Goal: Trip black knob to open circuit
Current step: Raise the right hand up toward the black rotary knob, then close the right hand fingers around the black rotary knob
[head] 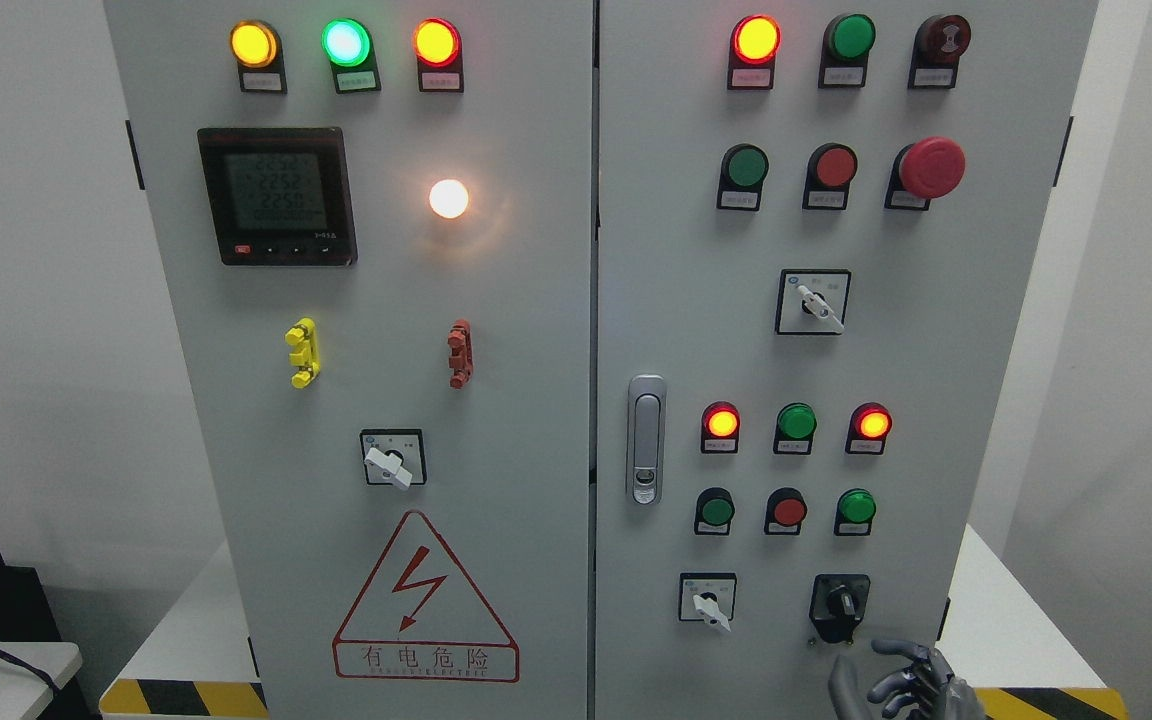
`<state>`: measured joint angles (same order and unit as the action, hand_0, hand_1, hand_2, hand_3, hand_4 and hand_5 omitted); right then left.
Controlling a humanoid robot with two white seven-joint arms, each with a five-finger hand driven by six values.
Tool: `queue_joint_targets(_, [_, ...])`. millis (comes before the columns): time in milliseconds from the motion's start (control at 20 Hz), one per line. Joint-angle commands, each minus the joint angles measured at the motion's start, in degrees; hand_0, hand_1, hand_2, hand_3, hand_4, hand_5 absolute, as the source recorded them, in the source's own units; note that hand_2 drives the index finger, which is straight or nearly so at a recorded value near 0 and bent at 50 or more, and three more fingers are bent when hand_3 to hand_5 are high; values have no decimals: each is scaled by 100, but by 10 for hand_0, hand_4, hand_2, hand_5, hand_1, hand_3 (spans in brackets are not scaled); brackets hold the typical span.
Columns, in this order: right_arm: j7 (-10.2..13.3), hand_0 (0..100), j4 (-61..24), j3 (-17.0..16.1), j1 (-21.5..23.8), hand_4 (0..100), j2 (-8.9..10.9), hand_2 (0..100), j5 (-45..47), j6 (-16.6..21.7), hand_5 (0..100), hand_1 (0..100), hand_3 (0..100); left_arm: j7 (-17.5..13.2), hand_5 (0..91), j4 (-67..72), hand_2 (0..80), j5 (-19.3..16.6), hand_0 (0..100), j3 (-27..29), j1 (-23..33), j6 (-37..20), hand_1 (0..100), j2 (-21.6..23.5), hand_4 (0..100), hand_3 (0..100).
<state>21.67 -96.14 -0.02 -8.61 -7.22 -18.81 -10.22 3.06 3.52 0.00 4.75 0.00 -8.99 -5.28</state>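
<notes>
Black knob (840, 602): rotary switch on black plate, lower right corner of right cabinet door (996, 330), right of white-handled selector switch (707, 600), below green push button (855, 508).
Right hand (901, 682): entering at bottom edge beneath the knob, metallic fingers (898, 650) loosely curled and slightly parted, gripping nothing. Uppermost fingertip just below and right of knob plate, apparently not touching.
Left hand: not visible.
Left cabinet door (526, 330): digital meter (277, 195) at upper left, lightning warning triangle (425, 600) near bottom edge.
</notes>
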Motion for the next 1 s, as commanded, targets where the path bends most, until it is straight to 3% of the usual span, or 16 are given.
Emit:
queue_joint_targets(0, [-5,292,166,29,-132,890,2,440,0,-6,967,784,817,2,0,0,0,-185,120,0,-44,2,389,1,0,0])
queue_joint_targets(951, [-5,187,421,11,-369,893,-7,448,-9,-41,966,791,822,2,0,0,0,-193,120,0,-44,2,389,1,0,0])
